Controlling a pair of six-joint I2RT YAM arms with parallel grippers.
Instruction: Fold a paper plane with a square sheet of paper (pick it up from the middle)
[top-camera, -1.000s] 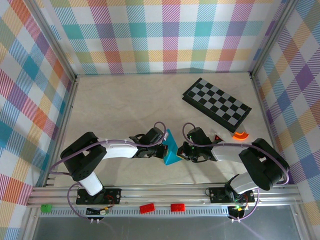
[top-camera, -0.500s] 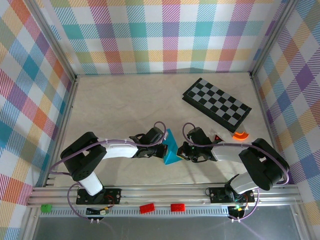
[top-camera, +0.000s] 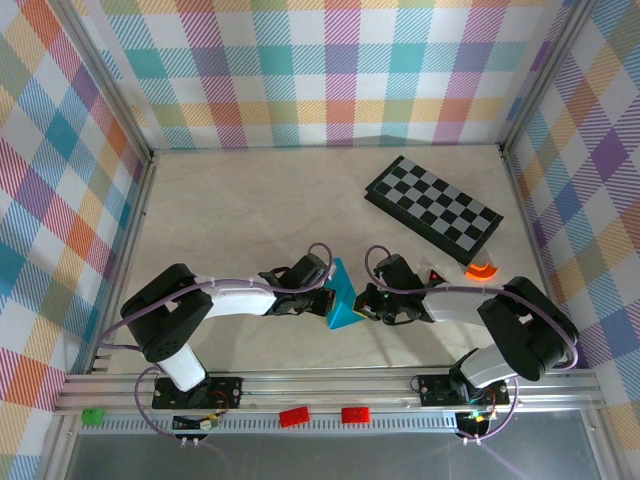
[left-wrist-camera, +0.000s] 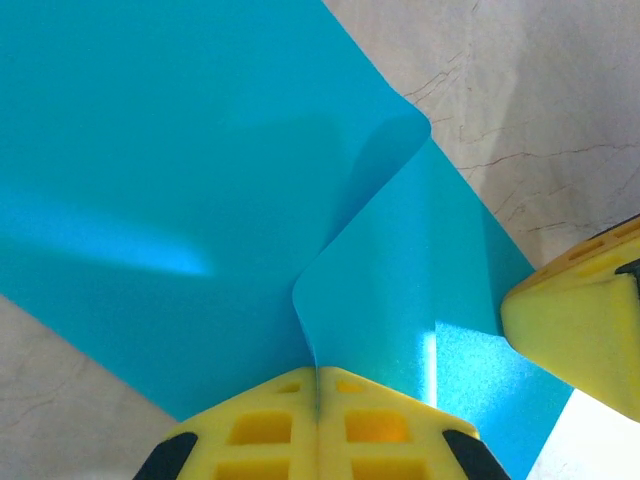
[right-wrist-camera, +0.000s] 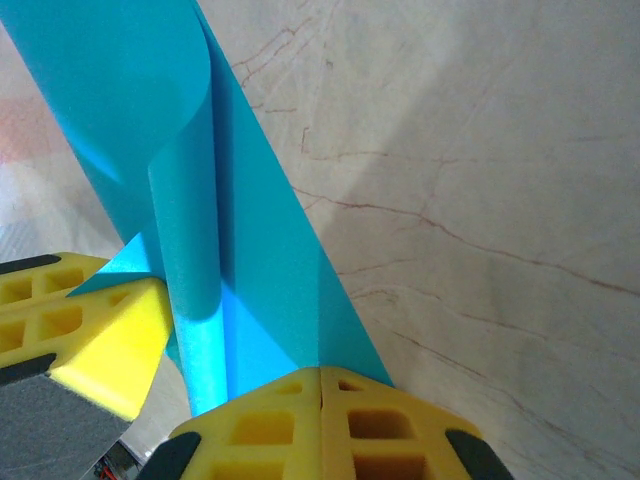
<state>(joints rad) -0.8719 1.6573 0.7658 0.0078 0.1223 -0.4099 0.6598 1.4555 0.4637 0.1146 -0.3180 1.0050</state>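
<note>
**Between the two arms, a blue sheet pinched from both sides**

Near the front middle of the counter (top-camera: 250, 210), the square sheet of paper (top-camera: 343, 295) is held up between the two arms, well apart from the checkered board (top-camera: 433, 203) and the orange curved piece (top-camera: 482, 270) farther back on the right. From above it reads as a small upright wedge. Whether its lower edge touches the counter cannot be told.

The left tool (left-wrist-camera: 318, 375) is pressed together on the sheet. Its yellow fingertips meet with only the paper between them, and a soft rounded fold curls away from the pinch. The right tool (right-wrist-camera: 320, 375) is likewise pressed together on the sheet's other side, where the paper rises from its tips as a loosely rolled flap rather than a sharp crease. Each wrist view catches the other tool's yellow tip just beside the sheet.

The paper looks thin, light and limp. It bends into curves under its own weight and will probably buckle or slip if pulled unevenly, and tear if the two tools draw apart too hard. Its smooth surface gives little friction, so a firm pinch close to an edge or along an intended fold line seems the safest hold. A grip in the open middle would likely leave the free parts flopping. No fold looks flattened yet, so pressing against the counter is probably needed to set one.
</note>
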